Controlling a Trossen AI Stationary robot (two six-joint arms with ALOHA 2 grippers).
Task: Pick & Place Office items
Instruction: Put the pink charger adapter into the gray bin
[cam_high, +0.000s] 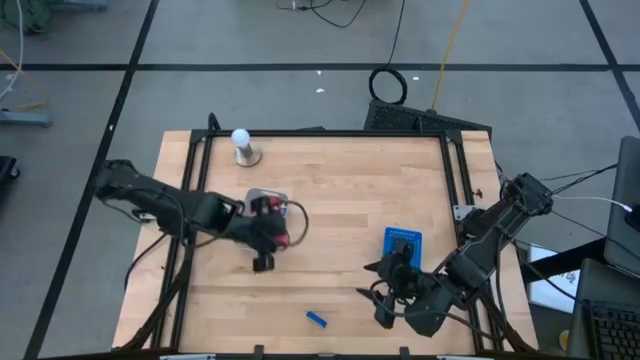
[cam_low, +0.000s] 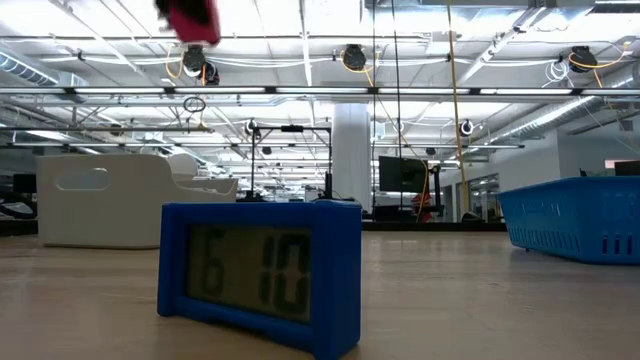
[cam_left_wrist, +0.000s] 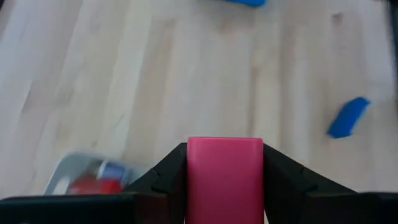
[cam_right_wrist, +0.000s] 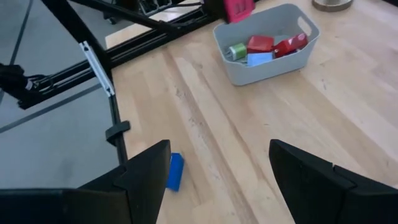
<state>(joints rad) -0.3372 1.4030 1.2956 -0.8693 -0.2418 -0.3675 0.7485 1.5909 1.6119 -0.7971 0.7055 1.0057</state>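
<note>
My left gripper (cam_high: 272, 246) is shut on a pink-red block (cam_left_wrist: 224, 177), one of the office items. It hangs above the table beside the grey tray (cam_high: 266, 203). The same block shows at the top of the low view (cam_low: 190, 18) and in the right wrist view (cam_right_wrist: 238, 9). The grey tray (cam_right_wrist: 267, 46) holds red, blue and green items. A small blue item (cam_high: 316, 319) lies on the wood near the front edge, and its grey display faces the low camera (cam_low: 260, 275). My right gripper (cam_right_wrist: 217, 180) stands open in the air near the blue tray (cam_high: 402, 243). My left gripper pinches the pink-red block by two opposite sides (cam_left_wrist: 191, 180), one finger (cam_left_wrist: 168, 177) on each. The fingers slant downward from the table's left side. The block is lifted clear of the table and the tray.
A white ball on a brass base (cam_high: 243, 147) stands at the table's far left. The blue tray (cam_low: 575, 215) sits right of centre. Dark rails frame the table's edges (cam_right_wrist: 99, 62). Bare wood lies between the two trays.
</note>
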